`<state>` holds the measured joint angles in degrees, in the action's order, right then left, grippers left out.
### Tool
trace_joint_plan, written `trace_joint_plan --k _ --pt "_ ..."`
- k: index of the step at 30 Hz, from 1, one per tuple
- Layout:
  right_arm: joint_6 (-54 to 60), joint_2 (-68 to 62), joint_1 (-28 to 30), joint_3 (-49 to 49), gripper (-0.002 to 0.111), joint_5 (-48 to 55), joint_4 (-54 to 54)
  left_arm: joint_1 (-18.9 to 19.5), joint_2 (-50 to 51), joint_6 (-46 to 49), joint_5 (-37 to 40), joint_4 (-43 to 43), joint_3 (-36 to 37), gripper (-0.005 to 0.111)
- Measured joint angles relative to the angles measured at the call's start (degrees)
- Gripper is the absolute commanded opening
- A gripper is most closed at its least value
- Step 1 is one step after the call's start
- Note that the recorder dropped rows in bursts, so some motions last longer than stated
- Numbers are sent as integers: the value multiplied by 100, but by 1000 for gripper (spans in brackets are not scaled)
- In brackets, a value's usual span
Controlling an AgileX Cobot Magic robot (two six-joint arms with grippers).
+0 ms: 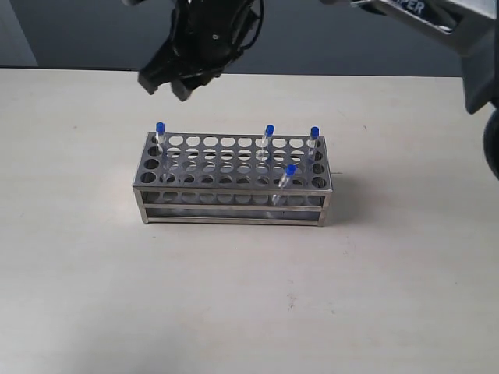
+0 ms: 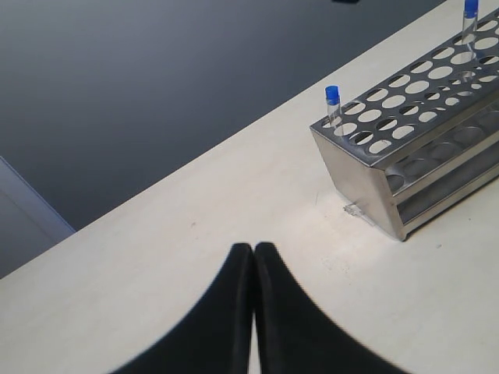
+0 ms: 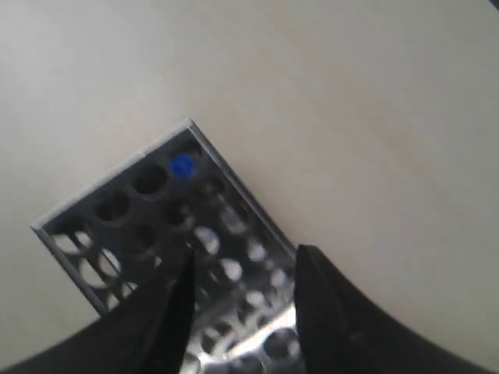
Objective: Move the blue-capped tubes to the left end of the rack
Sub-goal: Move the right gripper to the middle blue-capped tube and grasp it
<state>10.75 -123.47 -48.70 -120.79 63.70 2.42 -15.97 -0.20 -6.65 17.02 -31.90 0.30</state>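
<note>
The grey metal rack (image 1: pixel 226 204) stands mid-table. Four blue-capped tubes stand in it: one in the back left corner (image 1: pixel 160 129), one in the back row right of middle (image 1: pixel 269 132), one in the back right corner (image 1: pixel 314 133) and one near the front right (image 1: pixel 289 171). My right gripper (image 1: pixel 167 87) reaches across and hangs open above the rack's left end, holding nothing. Its wrist view looks down between the spread fingers (image 3: pixel 243 257) at the rack (image 3: pixel 238 187) and the corner tube's blue cap (image 3: pixel 182 165). My left gripper (image 2: pixel 254 248) is shut and empty over bare table, short of the rack's end (image 2: pixel 366 183), where the corner tube (image 2: pixel 333 97) stands.
The pale table's far edge (image 1: pixel 78 70) runs behind the rack, with a dark floor beyond. The right arm's white body (image 1: pixel 437 19) crosses the top right. A second tube (image 2: pixel 470 12) shows farther along the rack in the left wrist view.
</note>
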Motion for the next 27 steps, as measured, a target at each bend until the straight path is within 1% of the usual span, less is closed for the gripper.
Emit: trace_joint_plan --k 2,4,8,15,21,27 --pt "-257 87 0 0 40 404 -576 0 0 0 0 0 0 1" --pt "-412 126 14 0 40 533 -1018 0 0 0 0 0 0 1" --pt "-661 144 217 184 40 573 -1218 0 0 0 0 0 0 1" --pt "-750 144 693 810 40 604 -489 0 0 0 0 0 0 1" --pt "-731 144 787 1182 40 582 -24 0 0 0 0 0 0 1" --pt "-597 144 787 1297 40 156 167 0 0 0 0 0 0 1"
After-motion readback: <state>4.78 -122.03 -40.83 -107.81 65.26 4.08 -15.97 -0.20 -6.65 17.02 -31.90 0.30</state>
